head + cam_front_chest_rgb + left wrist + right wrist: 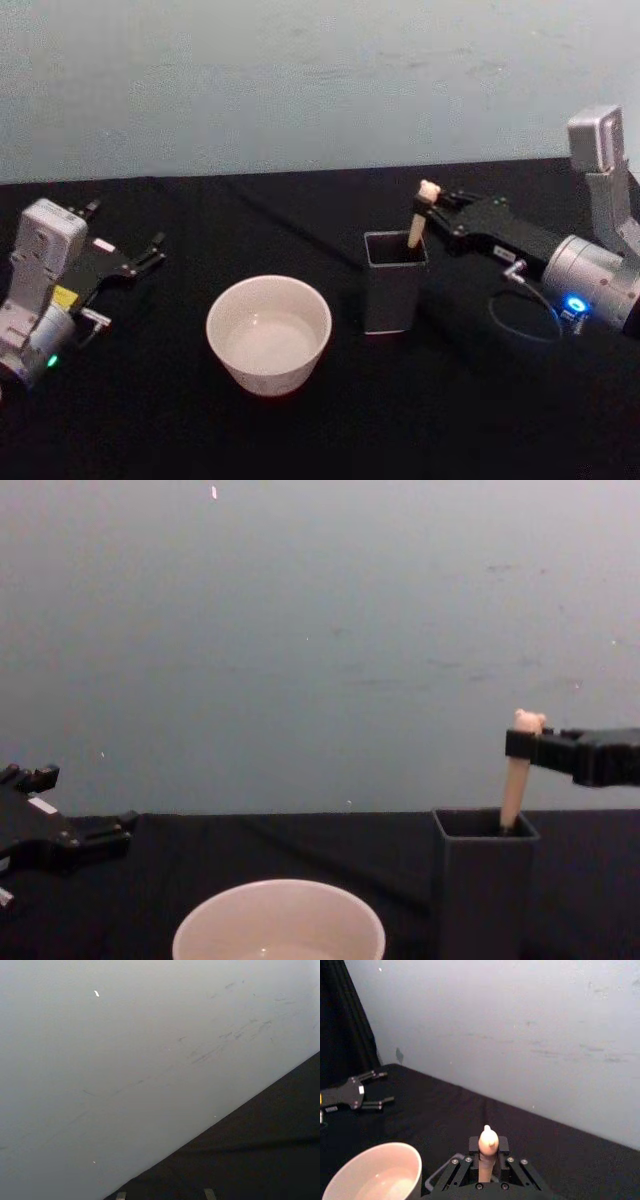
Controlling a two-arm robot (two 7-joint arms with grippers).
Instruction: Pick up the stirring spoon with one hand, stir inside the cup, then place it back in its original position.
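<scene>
the stirring spoon point(417, 226) stands upright in the dark grey holder point(392, 292), right of the table's point(460, 420) middle, its beige handle and bear head sticking out above the rim; the right gripper point(433, 204) reaches in from the right edge, its jaws pinching the handle just below the bear head; the cup point(268, 335) sits just left of the holder, nearer the front edge, apart from it; the left gripper point(156, 251) rests by the left edge, jaws spread
</scene>
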